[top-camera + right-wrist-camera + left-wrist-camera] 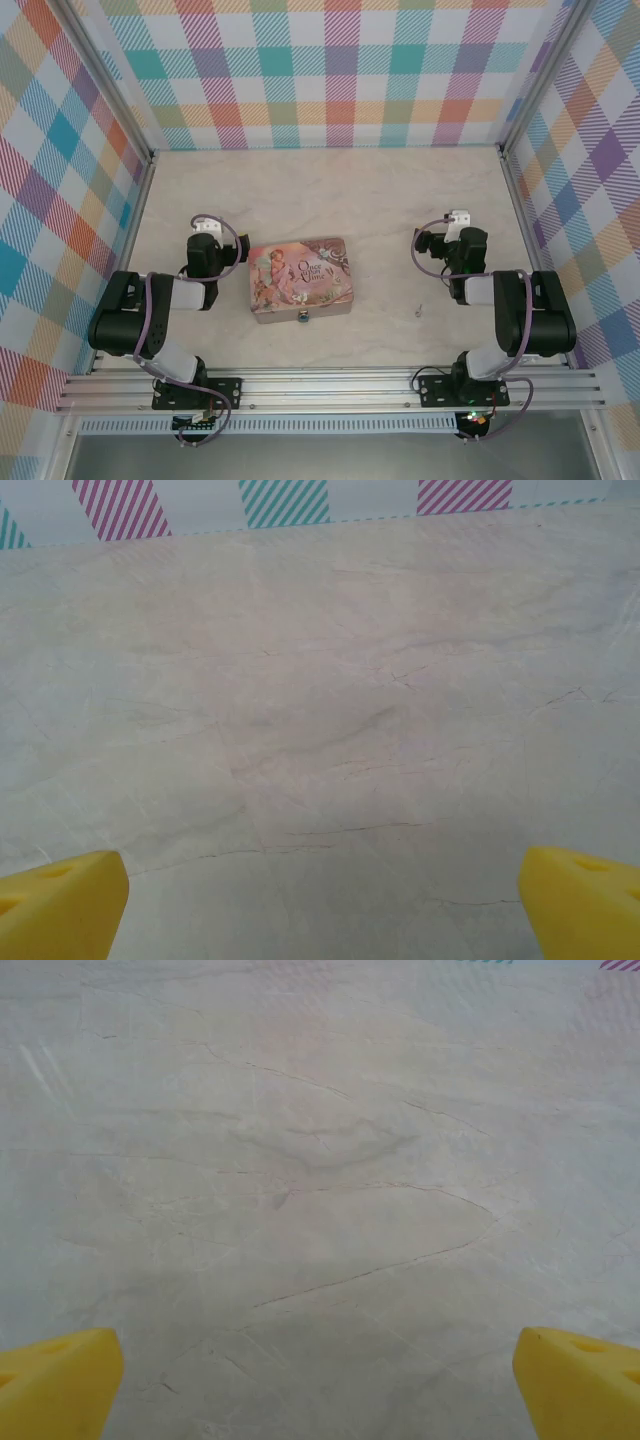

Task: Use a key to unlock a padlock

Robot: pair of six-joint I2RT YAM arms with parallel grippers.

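A tiny blue-teal padlock point(304, 318) hangs at the front edge of the pink illustrated tin point(299, 277), mid-table in the top view. The slim silvery key point(418, 311) lies flat on the table to the right of the tin, just left of the right arm. My left gripper point(204, 226) sits left of the tin, and my right gripper point(458, 218) is behind the key, well apart from it. Both stand open over bare tabletop: in each wrist view the yellow fingertips point(58, 1380) point(60, 905) are wide apart with nothing between them.
Checked walls point(330, 70) enclose the marble-patterned table point(330, 190) on three sides. An aluminium rail point(330, 385) runs along the near edge by the arm bases. Open tabletop lies behind the tin and between the two arms.
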